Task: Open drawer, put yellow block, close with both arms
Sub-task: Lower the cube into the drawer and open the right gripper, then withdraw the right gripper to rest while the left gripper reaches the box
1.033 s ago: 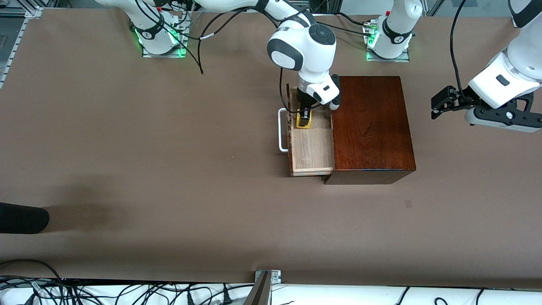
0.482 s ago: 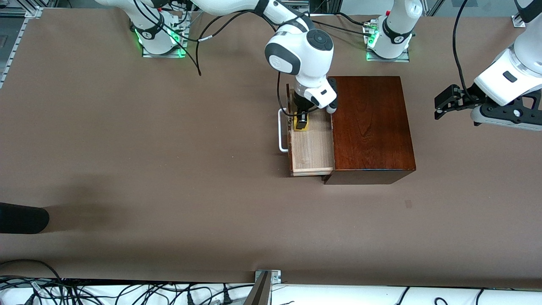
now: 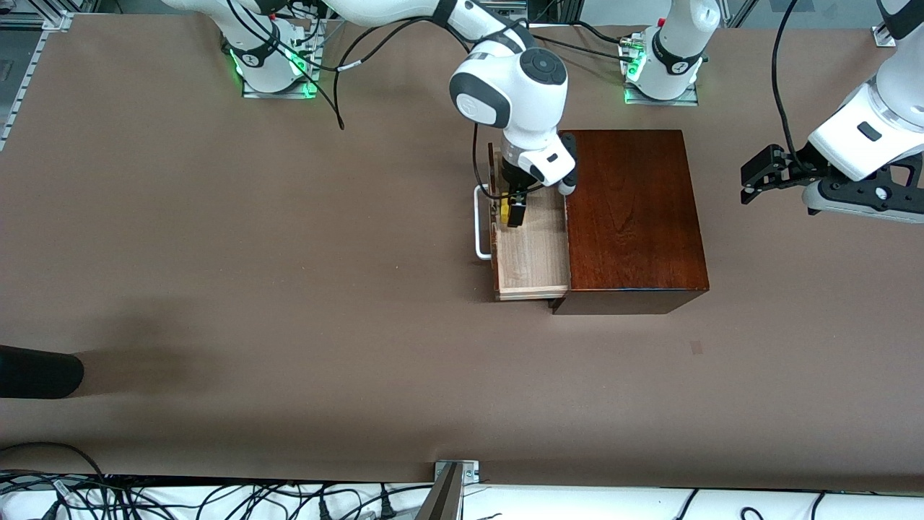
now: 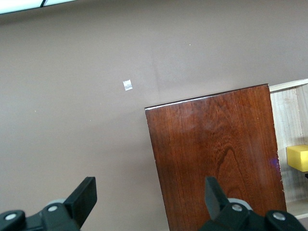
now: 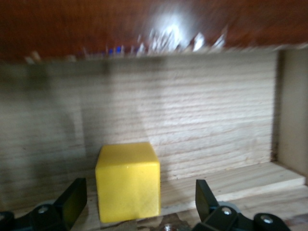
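Observation:
The drawer (image 3: pixel 530 260) is pulled out of the dark wooden box (image 3: pixel 632 217), its white handle (image 3: pixel 478 224) toward the right arm's end of the table. The yellow block (image 3: pixel 504 211) rests on the drawer floor close to the drawer's front panel. My right gripper (image 3: pixel 514 213) hangs low inside the drawer, open. In the right wrist view the yellow block (image 5: pixel 127 180) stands between the spread fingers of the right gripper (image 5: pixel 139 192), unheld. My left gripper (image 3: pixel 754 177) waits open above the table at the left arm's end; the left gripper (image 4: pixel 149 187) looks down on the box (image 4: pixel 216 154).
A dark rounded object (image 3: pixel 36 372) pokes in at the table edge toward the right arm's end. A small square mark (image 3: pixel 696 347) lies on the mat nearer the front camera than the box. Cables run along the near edge.
My right gripper opened and let the yellow block go on the drawer floor. The left arm shifted slightly, then held still.

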`<act>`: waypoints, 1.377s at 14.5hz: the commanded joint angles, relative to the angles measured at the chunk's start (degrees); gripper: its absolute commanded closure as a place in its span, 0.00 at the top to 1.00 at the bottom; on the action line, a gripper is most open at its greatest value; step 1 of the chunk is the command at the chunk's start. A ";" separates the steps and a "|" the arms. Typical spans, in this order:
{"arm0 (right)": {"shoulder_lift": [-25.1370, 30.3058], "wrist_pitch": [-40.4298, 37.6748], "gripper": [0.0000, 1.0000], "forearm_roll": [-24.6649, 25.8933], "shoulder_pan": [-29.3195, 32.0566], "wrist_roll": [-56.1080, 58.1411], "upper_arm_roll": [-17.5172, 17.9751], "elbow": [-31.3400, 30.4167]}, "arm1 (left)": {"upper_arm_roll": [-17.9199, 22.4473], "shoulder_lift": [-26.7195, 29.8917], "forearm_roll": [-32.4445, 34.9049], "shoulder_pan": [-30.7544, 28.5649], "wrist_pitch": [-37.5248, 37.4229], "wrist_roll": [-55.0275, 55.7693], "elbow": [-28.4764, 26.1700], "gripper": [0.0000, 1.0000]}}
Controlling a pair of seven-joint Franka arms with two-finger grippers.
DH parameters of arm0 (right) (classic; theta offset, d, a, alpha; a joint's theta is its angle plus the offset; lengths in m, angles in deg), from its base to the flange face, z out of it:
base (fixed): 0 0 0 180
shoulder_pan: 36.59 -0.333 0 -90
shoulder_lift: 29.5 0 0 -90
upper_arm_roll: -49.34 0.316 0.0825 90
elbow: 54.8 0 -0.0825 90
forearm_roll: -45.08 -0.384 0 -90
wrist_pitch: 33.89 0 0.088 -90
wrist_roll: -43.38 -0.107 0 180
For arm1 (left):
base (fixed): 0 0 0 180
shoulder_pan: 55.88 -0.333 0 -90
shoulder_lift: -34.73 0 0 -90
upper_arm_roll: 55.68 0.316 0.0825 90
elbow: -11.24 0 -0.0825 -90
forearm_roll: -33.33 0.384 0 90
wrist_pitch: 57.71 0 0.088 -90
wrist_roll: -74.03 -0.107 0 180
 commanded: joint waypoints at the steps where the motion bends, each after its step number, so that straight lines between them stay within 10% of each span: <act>1: 3.19 -1.05 1.00 -1.81 0.33 0.07 -0.18 0.89 | -0.07 -0.78 -1.44 -0.32 -1.07 0.40 1.92 1.00; 14: 23.76 -18.36 1.00 -11.21 25.99 -0.28 -3.76 -0.33 | -0.07 -0.96 -1.44 0.20 -1.07 0.14 1.92 1.00; 20: 41.78 -18.98 1.00 -16.40 27.14 -10.12 -13.35 -19.74 | -0.34 -2.10 -1.35 0.82 -1.16 -0.21 1.92 1.00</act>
